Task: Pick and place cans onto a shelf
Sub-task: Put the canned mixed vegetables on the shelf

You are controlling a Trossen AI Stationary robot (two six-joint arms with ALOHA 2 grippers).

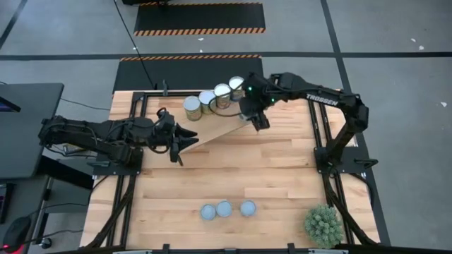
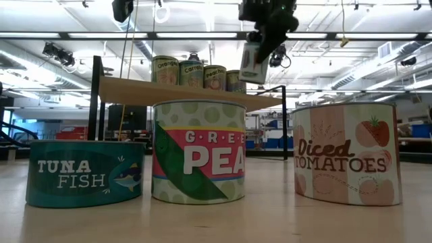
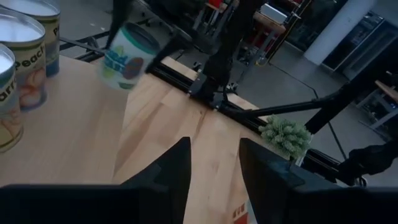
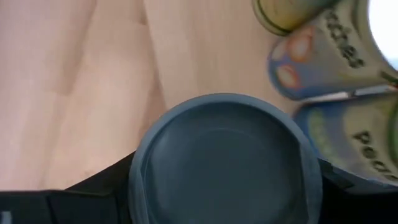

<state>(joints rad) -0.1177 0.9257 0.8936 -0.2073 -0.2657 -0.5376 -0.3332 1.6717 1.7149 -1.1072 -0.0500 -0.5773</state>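
Note:
Four cans with bright tops point(image 1: 214, 98) stand in a row on the tilted wooden shelf point(image 1: 219, 130); they also show in the low view point(image 2: 196, 73). Three cans with blue-grey tops point(image 1: 224, 209) stand on the table near its near edge and fill the front of the low view point(image 2: 199, 152). My right gripper point(image 1: 256, 120) is shut on a small can point(image 2: 253, 63) above the shelf's right end. My left gripper point(image 1: 189, 137) is open and empty at the shelf's left end, its fingers point(image 3: 177, 165) pointing along the board. My right gripper pinches the small can by its side wall point(image 4: 146, 180) between its two fingers point(image 4: 93, 190), one on each side. The can's blue-grey round end point(image 4: 224, 155) faces the wrist camera. The fingers come from above. The can hangs tilted below them point(image 2: 253, 63), clear of the shelf.
A green spiky potted plant point(image 1: 323, 224) stands at the table's near right corner. Black frame rails point(image 1: 319, 134) run along the table's left and right sides. Bare tabletop point(image 1: 226, 169) lies between the shelf and the three near cans.

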